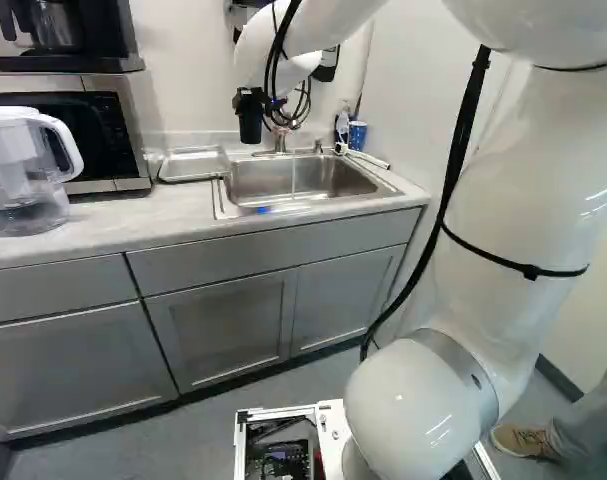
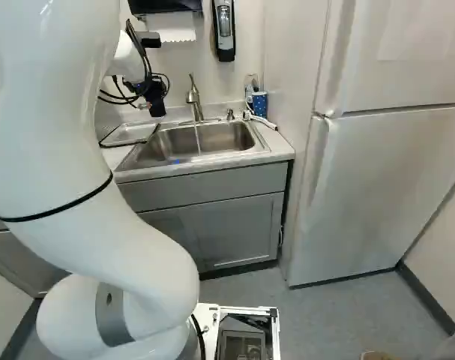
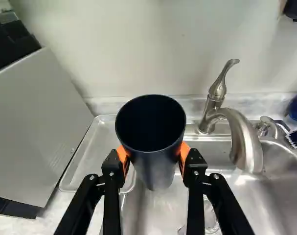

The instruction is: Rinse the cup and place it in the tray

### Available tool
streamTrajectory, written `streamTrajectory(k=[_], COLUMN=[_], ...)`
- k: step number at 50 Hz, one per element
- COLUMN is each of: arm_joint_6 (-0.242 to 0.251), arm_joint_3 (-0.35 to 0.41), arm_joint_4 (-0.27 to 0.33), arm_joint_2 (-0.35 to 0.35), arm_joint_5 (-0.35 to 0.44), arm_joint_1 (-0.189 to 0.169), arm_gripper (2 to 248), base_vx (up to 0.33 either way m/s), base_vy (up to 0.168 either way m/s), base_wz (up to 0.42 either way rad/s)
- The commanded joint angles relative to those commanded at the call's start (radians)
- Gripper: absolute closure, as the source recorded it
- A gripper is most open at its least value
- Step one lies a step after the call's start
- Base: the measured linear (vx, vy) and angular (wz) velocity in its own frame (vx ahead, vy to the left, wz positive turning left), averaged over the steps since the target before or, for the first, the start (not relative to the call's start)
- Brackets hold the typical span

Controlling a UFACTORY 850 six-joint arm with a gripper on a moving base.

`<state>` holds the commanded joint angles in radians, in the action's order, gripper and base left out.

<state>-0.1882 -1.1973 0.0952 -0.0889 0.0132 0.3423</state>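
We have the fingers (image 3: pixel 185 152) parted just cup-wide, clasping the upright cup (image 3: pixel 156 164); from it, the tray (image 3: pixel 97 142) lies at ten o'clock, the faucet (image 3: pixel 243 139) at two. Rinsing seems due: we should ease two-o'clockward, under the spout.

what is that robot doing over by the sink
A white robot arm is holding a dark cup up near the sink, gripped between the orange pads of its tool. The job is to rinse the cup and put it in the metal tray beside the sink. Right now the cup is in the air to one side of the faucet, not yet set down in the tray. Whether it has been rinsed, I can't tell.
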Motion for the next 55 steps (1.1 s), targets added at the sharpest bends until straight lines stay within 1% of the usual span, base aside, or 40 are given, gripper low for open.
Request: streamTrajectory(k=[6,15,55], arm_joint_6=[0.000,0.000,0.000], arm_joint_3=[-0.006,-0.034,-0.126], arm_joint_4=[0.000,0.000,0.000], arm_joint_2=[-0.006,-0.032,-0.133], arm_joint_5=[0.000,0.000,0.003], arm_joint_1=[0.005,0.023,0.119], arm_gripper=[129,129,129], base_vx=[0.000,0.000,0.000], base_vy=[0.000,0.000,0.000], base_wz=[0.000,0.000,0.000])
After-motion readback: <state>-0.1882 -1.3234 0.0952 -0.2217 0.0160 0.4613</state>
